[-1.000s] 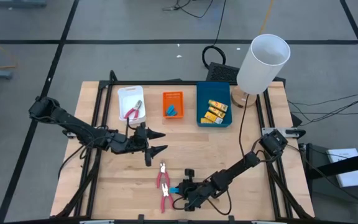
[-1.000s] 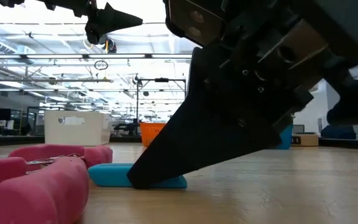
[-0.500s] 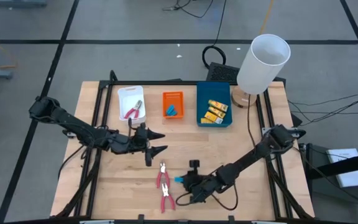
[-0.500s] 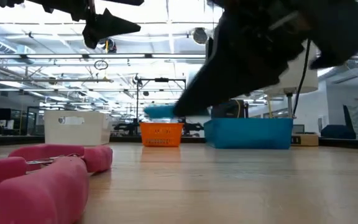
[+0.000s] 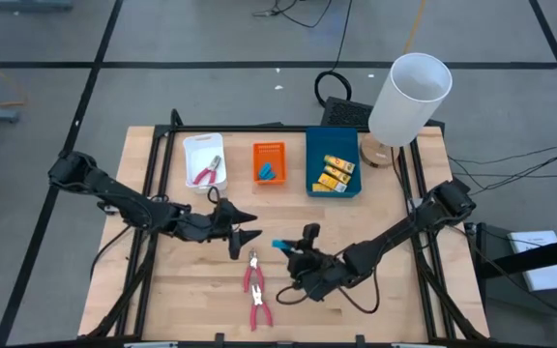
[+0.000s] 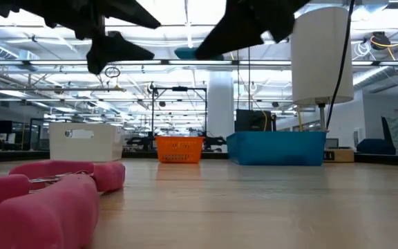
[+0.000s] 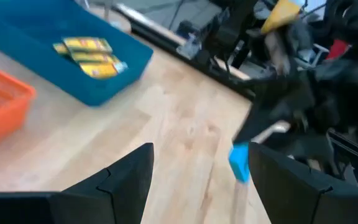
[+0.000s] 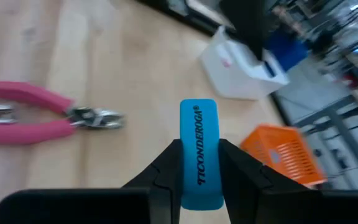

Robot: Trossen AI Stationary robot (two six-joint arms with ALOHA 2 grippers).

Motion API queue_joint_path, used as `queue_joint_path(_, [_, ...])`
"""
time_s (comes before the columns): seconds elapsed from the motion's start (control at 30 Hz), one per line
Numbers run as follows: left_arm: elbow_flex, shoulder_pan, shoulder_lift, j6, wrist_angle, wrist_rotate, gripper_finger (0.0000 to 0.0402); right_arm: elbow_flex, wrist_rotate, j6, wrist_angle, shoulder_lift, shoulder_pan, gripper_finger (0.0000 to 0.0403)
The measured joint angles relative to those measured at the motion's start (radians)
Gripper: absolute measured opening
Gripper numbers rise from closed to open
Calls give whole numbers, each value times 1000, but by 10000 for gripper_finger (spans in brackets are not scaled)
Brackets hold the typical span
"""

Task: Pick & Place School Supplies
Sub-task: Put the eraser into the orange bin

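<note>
Check the right gripper (image 8: 199, 163) first: its two fingers (image 8: 164, 171) are closed narrowly on a light-blue eraser (image 8: 199, 152), which stands up between them with its printed face toward the wrist camera. In the low view the eraser (image 6: 185, 52) hangs clear above the table (image 5: 375, 217).

Beyond those fingertips you see one pair of pink-handled pliers (image 8: 36, 119) lying flat on the wood, with the white tray (image 8: 241, 73) and the orange tray (image 8: 283, 152) farther off.

Now look at the left gripper (image 5: 245, 225). Its fingers (image 7: 120, 180) stand wide apart with nothing between them. The held eraser (image 7: 240, 162) shows just past the gap, and the blue tray (image 7: 73, 68) with yellow packets (image 7: 91, 57) lies farther ahead.

A second pair of pliers (image 5: 258, 311) lies near the first (image 5: 254, 274).
</note>
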Motion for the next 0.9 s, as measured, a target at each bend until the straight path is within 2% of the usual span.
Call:
queue_joint_path(0.27, [0, 34, 83, -54, 133, 110, 266, 0, 24, -147, 121, -9, -25, 74])
queue_joint_path(0.5, [-1, 57, 123, -54, 187, 182, 266, 0, 25, -178, 141, -9, -45, 72])
queue_joint_path(0.9, [0, 90, 168, -67, 274, 190, 266, 1, 22, -226, 185, -9, -64, 74])
